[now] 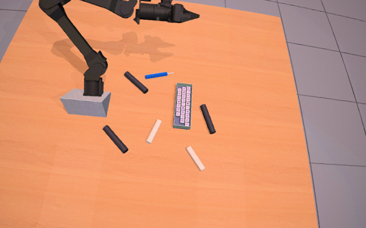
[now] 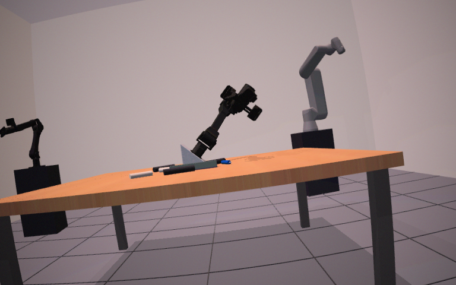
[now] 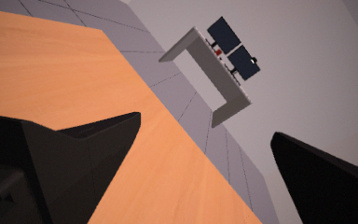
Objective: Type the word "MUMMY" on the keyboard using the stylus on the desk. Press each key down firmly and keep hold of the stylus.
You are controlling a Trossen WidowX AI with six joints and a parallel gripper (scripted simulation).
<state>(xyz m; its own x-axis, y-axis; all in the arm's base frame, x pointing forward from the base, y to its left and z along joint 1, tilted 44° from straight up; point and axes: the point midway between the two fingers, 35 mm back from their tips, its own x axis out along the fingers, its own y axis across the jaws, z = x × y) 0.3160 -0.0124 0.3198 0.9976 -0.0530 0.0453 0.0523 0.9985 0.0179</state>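
Observation:
My gripper (image 1: pixel 197 16) (image 3: pixel 205 128) is open and empty, its fingers wide apart in the wrist view. It hangs high above the far side of the table in the top view, well away from the stylus and keyboard. The blue stylus (image 1: pixel 156 76) (image 2: pixel 225 161) lies on the table, its thin pale tip toward the right in the top view. The keyboard (image 1: pixel 176 120) (image 2: pixel 206 164), with rows of light keys, lies near the table's middle, beyond the stylus's tip end. Neither shows in the wrist view.
A black cylinder (image 1: pixel 135 82) lies close beside the stylus. Another black cylinder (image 1: pixel 208 118) lies right of the keyboard, and a third (image 1: pixel 115 138) lies nearer the front. Two white sticks (image 1: pixel 153 131) (image 1: pixel 195 158) lie in front of the keyboard. The arm stands on a grey wedge base (image 1: pixel 88 107).

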